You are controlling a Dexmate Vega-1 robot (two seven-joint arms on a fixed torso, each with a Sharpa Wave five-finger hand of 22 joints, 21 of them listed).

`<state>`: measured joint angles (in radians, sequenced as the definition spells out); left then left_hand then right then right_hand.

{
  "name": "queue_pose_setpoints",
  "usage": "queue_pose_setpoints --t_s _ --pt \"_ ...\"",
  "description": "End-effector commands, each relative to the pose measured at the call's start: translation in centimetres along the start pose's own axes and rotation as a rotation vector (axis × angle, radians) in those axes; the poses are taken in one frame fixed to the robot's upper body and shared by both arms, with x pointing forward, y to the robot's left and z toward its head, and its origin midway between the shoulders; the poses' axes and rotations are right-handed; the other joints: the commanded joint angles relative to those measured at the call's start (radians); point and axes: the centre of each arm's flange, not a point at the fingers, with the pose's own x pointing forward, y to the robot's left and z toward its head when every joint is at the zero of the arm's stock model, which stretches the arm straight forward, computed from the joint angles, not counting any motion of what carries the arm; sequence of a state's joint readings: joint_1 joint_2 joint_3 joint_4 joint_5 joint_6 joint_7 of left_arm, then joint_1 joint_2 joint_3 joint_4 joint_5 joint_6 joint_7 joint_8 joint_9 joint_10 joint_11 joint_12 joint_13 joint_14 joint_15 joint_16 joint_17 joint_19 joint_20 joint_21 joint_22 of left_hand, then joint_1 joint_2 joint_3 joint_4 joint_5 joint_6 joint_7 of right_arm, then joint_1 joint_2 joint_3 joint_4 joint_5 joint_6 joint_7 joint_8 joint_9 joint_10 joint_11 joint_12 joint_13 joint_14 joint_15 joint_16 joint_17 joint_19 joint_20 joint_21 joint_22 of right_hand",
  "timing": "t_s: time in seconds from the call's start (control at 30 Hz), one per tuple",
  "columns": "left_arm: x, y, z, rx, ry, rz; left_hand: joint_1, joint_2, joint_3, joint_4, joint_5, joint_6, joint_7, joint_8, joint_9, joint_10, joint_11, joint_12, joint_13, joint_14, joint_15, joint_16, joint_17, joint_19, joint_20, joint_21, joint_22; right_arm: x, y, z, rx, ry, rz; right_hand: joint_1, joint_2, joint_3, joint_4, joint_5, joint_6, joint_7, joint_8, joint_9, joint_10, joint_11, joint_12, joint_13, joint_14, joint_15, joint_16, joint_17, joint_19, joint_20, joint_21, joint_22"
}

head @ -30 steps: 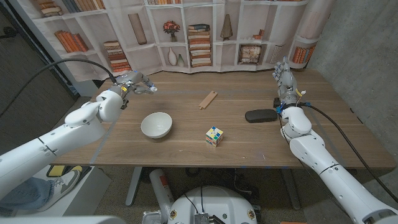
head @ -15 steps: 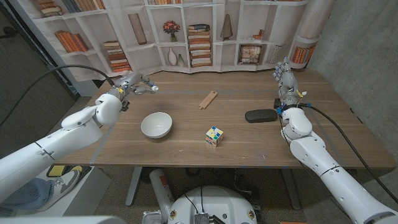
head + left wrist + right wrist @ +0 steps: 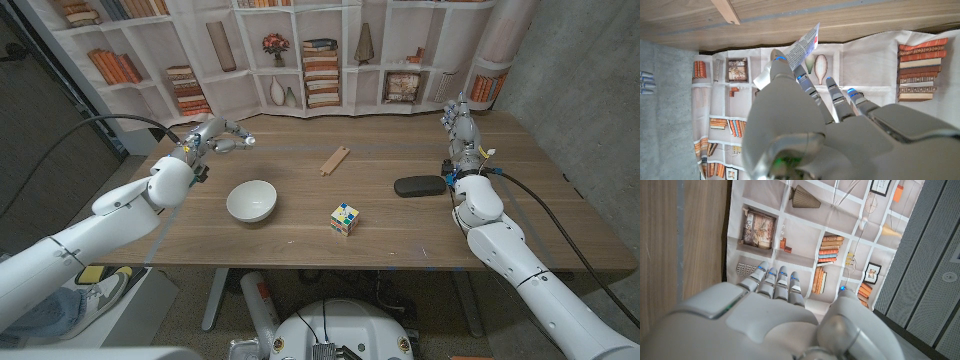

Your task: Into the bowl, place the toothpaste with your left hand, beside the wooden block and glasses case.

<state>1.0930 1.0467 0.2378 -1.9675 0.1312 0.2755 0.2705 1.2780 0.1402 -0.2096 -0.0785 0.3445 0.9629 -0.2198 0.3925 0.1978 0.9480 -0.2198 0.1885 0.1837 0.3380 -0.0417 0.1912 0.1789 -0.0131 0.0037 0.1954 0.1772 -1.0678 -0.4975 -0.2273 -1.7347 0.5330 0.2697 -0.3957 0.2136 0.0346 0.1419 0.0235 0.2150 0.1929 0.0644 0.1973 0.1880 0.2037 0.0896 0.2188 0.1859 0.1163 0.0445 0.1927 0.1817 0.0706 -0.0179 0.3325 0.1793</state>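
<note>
We find the wooden table (image 3: 420,235) bearing a white bowl (image 3: 251,200), which appears empty; a dark glasses case (image 3: 419,185) lies well apart from it toward the robot's right, and a wooden block (image 3: 335,160) lies between the two, farther back; a coloured puzzle cube (image 3: 345,218) sits nearer the front edge. The left hand (image 3: 213,135) is raised above the table's far left, behind the bowl, pinching the toothpaste (image 3: 802,47) between thumb and fingers; the right hand (image 3: 458,125) is held level above the table by the glasses case, fingers together and straight, holding nothing. We judge the pick-up done; carrying over the bowl and releasing are left. The tube carries red and dark print, too small to read; no brand can be confirmed.
</note>
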Motion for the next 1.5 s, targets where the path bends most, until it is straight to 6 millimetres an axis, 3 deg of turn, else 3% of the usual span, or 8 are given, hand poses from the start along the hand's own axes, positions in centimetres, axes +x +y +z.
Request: queue_pose_setpoints --t_s 0.03,0.63,1.5 --pt "-1.1 -0.4 -0.8 -0.106 0.013 0.038 0.009 0.002 -0.004 0.007 0.0 0.011 -0.003 0.007 0.002 0.011 -0.001 0.002 0.005 0.005 -0.149 0.001 0.002 -0.003 0.01 0.003 0.001 -0.1 -0.2 0.2 -0.002 -0.002 0.003 -0.004 0.002 -0.004 0.001 0.004 0.008 0.0 0.0 0.002 0.01 0.001 0.005 0.004 0.006 0.001 -0.001 0.002 0.009 0.001 -0.002 0.002" --pt "-2.4 -3.2 0.5 -0.165 0.068 0.028 0.01 0.002 -0.006 0.01 -0.004 0.008 -0.003 0.0 0.001 0.013 -0.001 0.0 0.005 0.008 -0.147 0.001 0.002 -0.007 0.021 0.001 0.001 -0.4 -0.8 0.7 -0.001 -0.01 -0.003 -0.005 0.003 -0.005 0.001 0.004 0.008 0.0 0.0 0.002 0.01 0.0 0.004 0.004 0.009 0.001 -0.001 0.002 0.011 0.002 -0.008 0.002" --pt "-4.5 -2.6 1.4 -0.256 0.015 -0.015 0.013 0.006 -0.003 0.013 -0.009 -0.005 -0.003 -0.013 -0.001 0.003 -0.001 -0.003 0.005 0.005 -0.145 0.0 0.002 -0.016 0.034 0.0 0.002 -0.1 -1.2 0.4 0.002 -0.004 0.002 -0.005 0.004 -0.007 -0.001 0.004 0.009 0.0 0.0 0.002 0.011 0.0 0.003 0.004 0.009 0.001 -0.002 0.001 0.014 0.002 -0.017 0.002"
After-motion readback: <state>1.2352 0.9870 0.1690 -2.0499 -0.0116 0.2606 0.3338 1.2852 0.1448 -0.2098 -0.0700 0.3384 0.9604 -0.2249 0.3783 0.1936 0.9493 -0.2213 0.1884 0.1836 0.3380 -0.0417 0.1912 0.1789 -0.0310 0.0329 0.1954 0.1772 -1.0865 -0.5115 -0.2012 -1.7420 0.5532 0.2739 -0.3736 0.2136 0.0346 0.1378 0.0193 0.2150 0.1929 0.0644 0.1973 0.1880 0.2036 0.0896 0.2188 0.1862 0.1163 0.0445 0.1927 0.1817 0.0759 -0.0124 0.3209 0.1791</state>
